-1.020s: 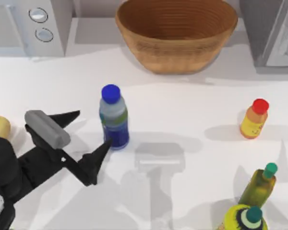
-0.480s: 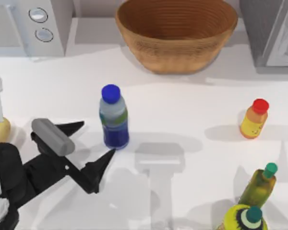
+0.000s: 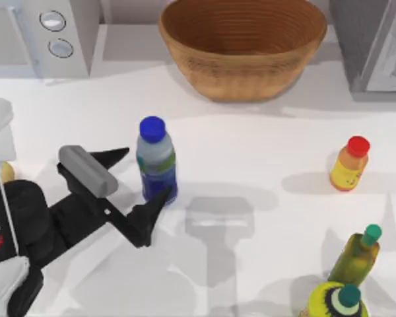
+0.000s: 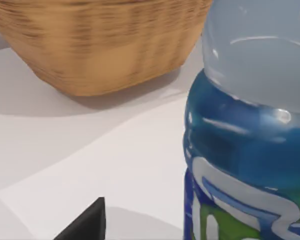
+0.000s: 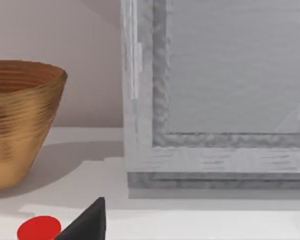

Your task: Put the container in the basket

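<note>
Clear plastic bottle with blue screw cap (image 3: 156, 166) is found upright left of the white counter's (image 3: 251, 152) centre, apart from the tan woven wicker basket (image 3: 243, 47) at the far edge. Left end effector (image 3: 140, 177) is spread wide, fingers flanking the bottle, nothing gripped.

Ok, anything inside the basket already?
The basket's visible inner wall is bare woven wicker, nothing against it. Its near rim hides the bottom. The container stands on the table, the left gripper open around it.
</note>
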Action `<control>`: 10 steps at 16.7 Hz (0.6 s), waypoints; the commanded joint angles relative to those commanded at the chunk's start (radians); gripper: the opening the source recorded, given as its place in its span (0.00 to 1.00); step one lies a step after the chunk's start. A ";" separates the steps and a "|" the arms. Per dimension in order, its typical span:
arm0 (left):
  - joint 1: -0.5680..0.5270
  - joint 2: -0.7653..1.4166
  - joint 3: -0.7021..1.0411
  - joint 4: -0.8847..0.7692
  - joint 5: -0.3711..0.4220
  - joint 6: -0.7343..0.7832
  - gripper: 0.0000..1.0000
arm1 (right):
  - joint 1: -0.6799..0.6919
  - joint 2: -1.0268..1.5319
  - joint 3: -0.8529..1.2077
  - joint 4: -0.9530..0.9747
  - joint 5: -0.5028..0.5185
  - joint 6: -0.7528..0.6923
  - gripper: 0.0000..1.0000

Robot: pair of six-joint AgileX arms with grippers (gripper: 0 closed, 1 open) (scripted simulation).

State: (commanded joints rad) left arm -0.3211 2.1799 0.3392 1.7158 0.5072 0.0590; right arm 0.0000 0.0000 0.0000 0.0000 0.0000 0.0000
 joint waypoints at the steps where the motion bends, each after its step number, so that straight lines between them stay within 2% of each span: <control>1: -0.010 0.002 0.016 -0.014 -0.010 -0.001 1.00 | 0.000 0.000 0.000 0.000 0.000 0.000 1.00; 10: -0.083 0.019 0.142 -0.118 -0.082 -0.011 1.00 | 0.000 0.000 0.000 0.000 0.000 0.000 1.00</control>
State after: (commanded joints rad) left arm -0.4037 2.1985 0.4811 1.5975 0.4252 0.0480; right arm 0.0000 0.0000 0.0000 0.0000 0.0000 0.0000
